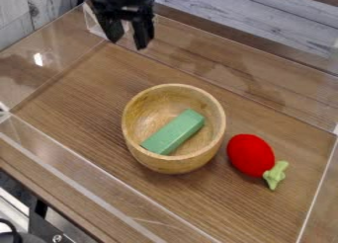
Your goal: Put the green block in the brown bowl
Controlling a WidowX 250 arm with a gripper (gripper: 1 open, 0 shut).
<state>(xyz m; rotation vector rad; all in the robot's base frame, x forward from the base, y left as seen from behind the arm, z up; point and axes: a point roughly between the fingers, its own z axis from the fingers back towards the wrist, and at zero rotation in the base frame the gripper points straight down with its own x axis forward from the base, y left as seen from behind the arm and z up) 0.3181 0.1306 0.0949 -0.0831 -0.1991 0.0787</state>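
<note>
The green block point(175, 132) lies flat inside the brown bowl point(137, 138), slanting from lower left to upper right across its bottom. The bowl stands on the wooden table near the middle of the view. My gripper point(126, 36) hangs at the top left, well away from the bowl and above the far part of the table. Its two black fingers point down and stand apart, open, with nothing between them.
A red strawberry-like toy point(251, 154) with a green stem lies right of the bowl. Clear plastic walls point(53, 49) fence the wooden table on the left, front and right. A pale plank wall runs behind.
</note>
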